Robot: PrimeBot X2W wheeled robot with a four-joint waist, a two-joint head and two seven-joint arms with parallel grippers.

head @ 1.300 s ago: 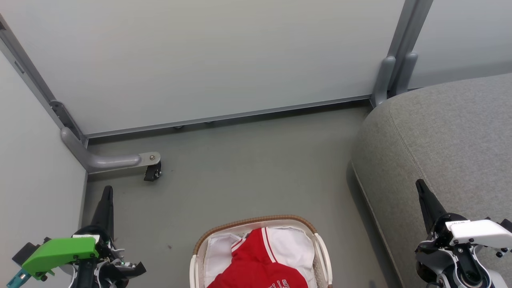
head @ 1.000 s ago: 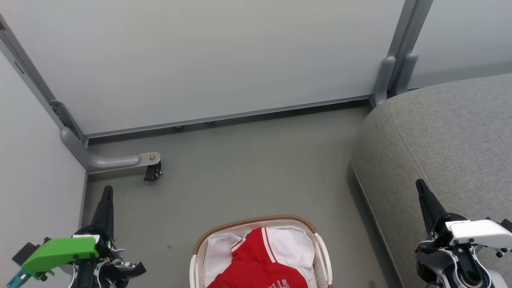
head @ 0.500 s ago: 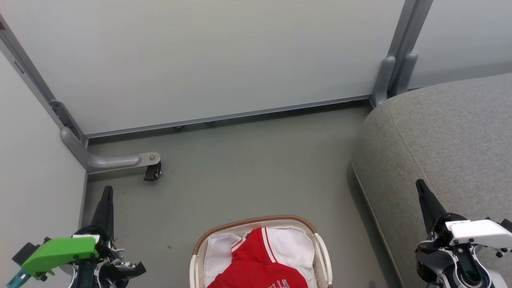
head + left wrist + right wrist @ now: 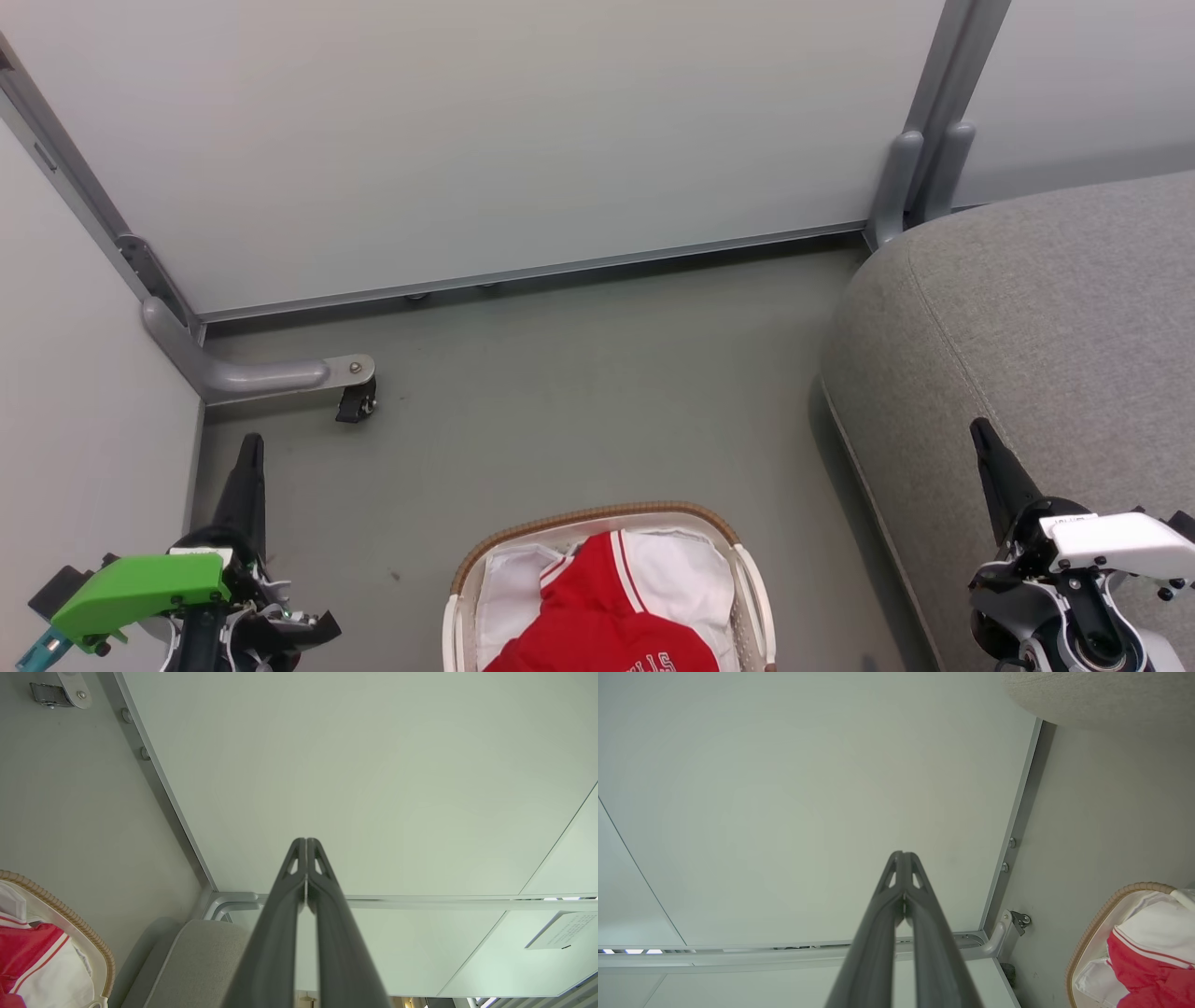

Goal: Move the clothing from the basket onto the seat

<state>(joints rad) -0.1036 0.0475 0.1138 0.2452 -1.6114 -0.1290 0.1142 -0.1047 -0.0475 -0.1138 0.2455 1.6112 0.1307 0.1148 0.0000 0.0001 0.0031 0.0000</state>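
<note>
The red jersey (image 4: 597,616) with white stripe trim and white lettering lies in the white basket (image 4: 597,515) with a brown woven rim, at the bottom middle of the head view, over the white liner. The grey seat (image 4: 1046,317) fills the right side. My left gripper (image 4: 250,441) stands shut at the lower left, apart from the basket; its fingertips meet in the left wrist view (image 4: 306,841). My right gripper (image 4: 978,427) stands shut at the lower right, in front of the seat; its tips meet in the right wrist view (image 4: 902,854). The basket's rim (image 4: 60,905) and the clothing (image 4: 1143,970) show at the wrist views' edges.
Pale partition walls (image 4: 485,131) close off the back and left. A grey bracket with a black caster (image 4: 355,401) stands on the floor at the back left. A grey post (image 4: 920,159) rises beside the seat. Grey floor (image 4: 579,392) lies between the basket and the wall.
</note>
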